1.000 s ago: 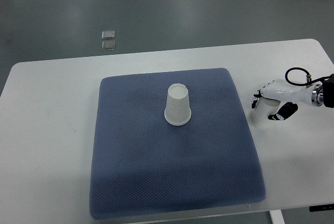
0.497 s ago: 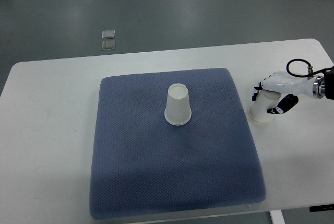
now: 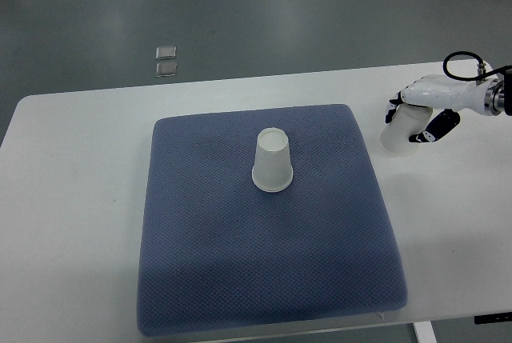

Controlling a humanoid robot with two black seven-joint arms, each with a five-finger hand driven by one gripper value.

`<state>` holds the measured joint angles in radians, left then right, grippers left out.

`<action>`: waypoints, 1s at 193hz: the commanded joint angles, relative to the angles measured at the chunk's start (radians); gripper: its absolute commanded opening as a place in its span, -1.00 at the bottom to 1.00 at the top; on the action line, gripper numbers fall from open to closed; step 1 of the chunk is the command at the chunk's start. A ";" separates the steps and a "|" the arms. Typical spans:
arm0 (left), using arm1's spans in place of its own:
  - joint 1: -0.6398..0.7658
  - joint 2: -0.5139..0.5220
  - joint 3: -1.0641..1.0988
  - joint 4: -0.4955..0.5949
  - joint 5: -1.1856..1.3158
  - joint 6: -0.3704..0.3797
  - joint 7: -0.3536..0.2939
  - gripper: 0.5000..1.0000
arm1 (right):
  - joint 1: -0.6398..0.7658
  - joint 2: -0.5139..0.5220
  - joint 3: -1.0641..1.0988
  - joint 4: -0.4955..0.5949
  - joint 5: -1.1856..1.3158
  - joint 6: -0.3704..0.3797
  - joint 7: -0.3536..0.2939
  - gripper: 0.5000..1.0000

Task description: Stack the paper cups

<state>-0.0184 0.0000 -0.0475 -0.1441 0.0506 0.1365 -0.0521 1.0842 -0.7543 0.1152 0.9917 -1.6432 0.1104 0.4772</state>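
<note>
Top view. A white rectangular table point(image 3: 72, 223) with rounded corners carries a large dark blue textured fabric mat point(image 3: 268, 279), which covers most of its middle.

Cup 1: a white paper cup point(image 3: 273, 161) stands upside down on the mat, slightly back of the mat's centre, wide rim down on the fabric and narrow base up. Nothing touches it.

Cup 2: a second white paper cup point(image 3: 398, 133) sits in the robot's right hand point(image 3: 420, 111), to the right of the mat's back right corner, over bare table top. It is tilted, wide rim toward the lower left and base up into the palm. Its rim hangs clear of the table. It is well apart from cup 1.

Right hand: white shell with dark fingertips, arm entering from the right edge, a black cable point(image 3: 464, 63) looping above the wrist. Fingers are curled around the upper part of cup 2: dark tips show on its left side near the back and on its right side, so the cup is pinched between them.

Beyond the table, two small pale square tiles point(image 3: 166, 61) lie one behind the other on the grey floor point(image 3: 320, 7).
</note>
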 commanded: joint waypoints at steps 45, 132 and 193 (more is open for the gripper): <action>0.000 0.000 0.000 0.000 0.000 -0.001 0.000 1.00 | 0.181 0.026 0.000 0.087 0.028 0.155 0.004 -0.43; 0.000 0.000 0.000 0.000 0.000 0.000 0.000 1.00 | 0.356 0.145 0.000 0.137 0.100 0.281 0.003 -0.42; 0.000 0.000 0.000 0.000 0.000 0.000 0.000 1.00 | 0.344 0.270 -0.008 0.131 0.100 0.310 0.000 -0.41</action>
<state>-0.0184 0.0000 -0.0475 -0.1442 0.0506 0.1365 -0.0521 1.4326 -0.5179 0.1127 1.1307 -1.5420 0.4216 0.4802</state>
